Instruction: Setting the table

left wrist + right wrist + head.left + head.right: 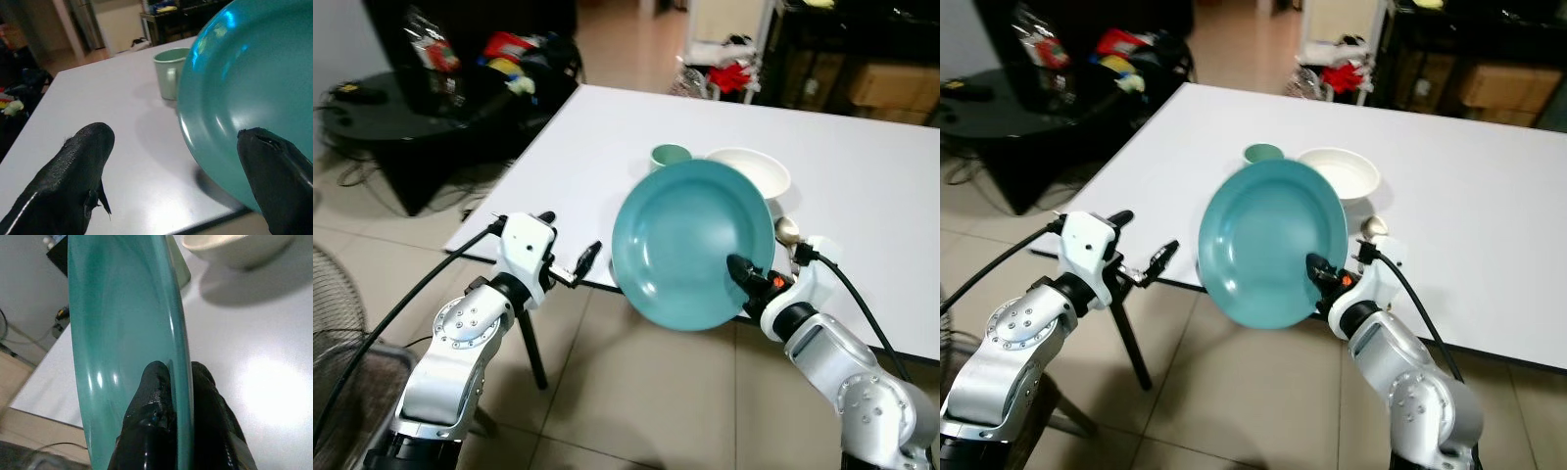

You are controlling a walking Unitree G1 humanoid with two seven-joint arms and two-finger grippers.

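Note:
A large teal plate [690,245] is held tilted up on edge over the near edge of the white table [871,176], with my right gripper [741,269] shut on its lower right rim. Both black fingers [156,406] pinch the rim in the right wrist view. My left gripper [570,262] is open just left of the plate, by the table's near left corner, and its fingertips [83,161] stand wide apart with nothing between them. Behind the plate stand a pale green mug [670,157] and a white bowl [754,171]. A spoon [787,233] lies right of the plate.
A black low table [440,108] with clutter stands to the left of the white table. A black leg of the white table rises from the tiled floor under the near left corner. Dark shelving [852,59] lines the far right.

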